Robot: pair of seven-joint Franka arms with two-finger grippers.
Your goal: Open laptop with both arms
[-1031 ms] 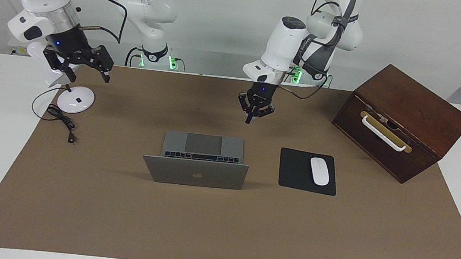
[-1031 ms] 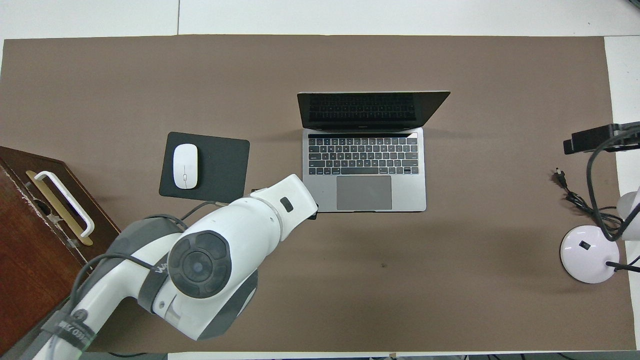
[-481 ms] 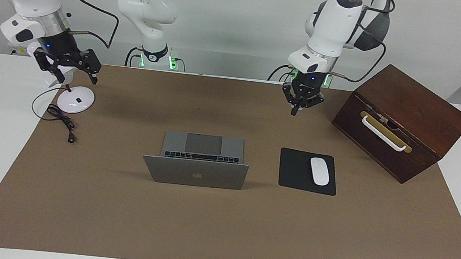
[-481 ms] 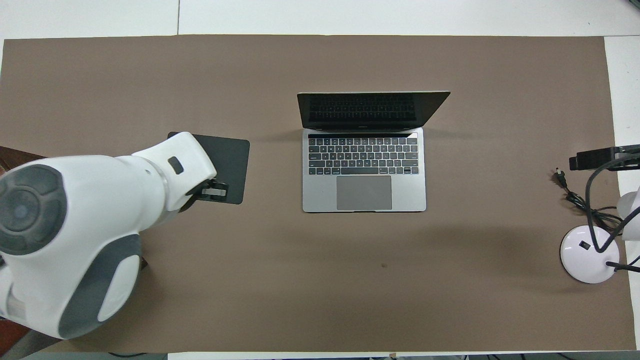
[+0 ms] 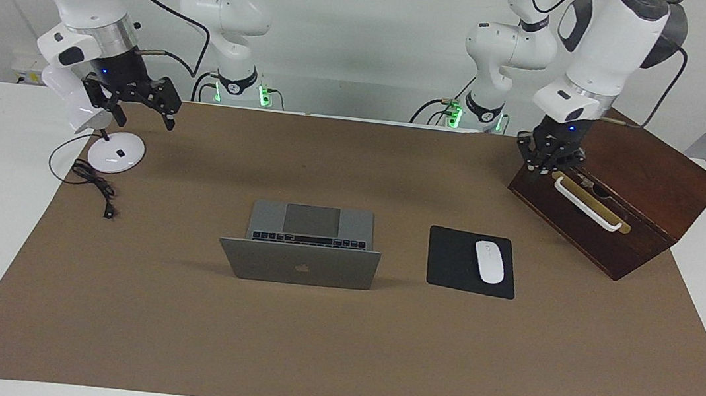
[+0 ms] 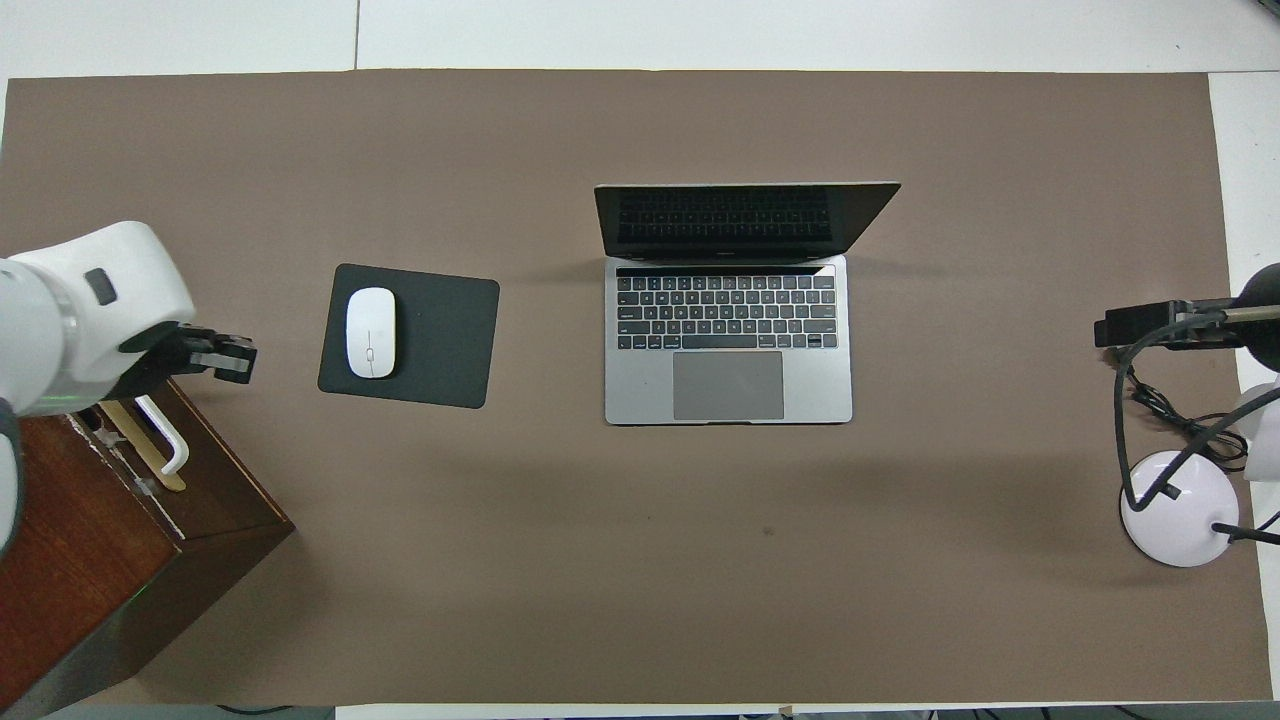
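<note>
2 hands hang well clear of the laptop (image 5: 301, 245), one toward each end of the table (image 5: 335, 355). The laptop sits mid-table with its lid already raised and its long axis running across from one arm's end to the other, trackpad edge nearest the robots. The left hand (image 5: 547, 160) hovers over the wooden box (image 5: 626, 189) near its white handle (image 5: 585, 204), fingers drawn close together, pinching nothing. The right hand (image 5: 135, 100) hangs over the desk lamp (image 5: 116, 151) base, fingers spread and empty. Neither hand is clearly nearer. The mouse pad (image 5: 452, 262) with its mouse (image 5: 489, 261) lies between the laptop and the box; bare brown mat flanks the laptop toward the lamp. I judge the opening complete.
</note>
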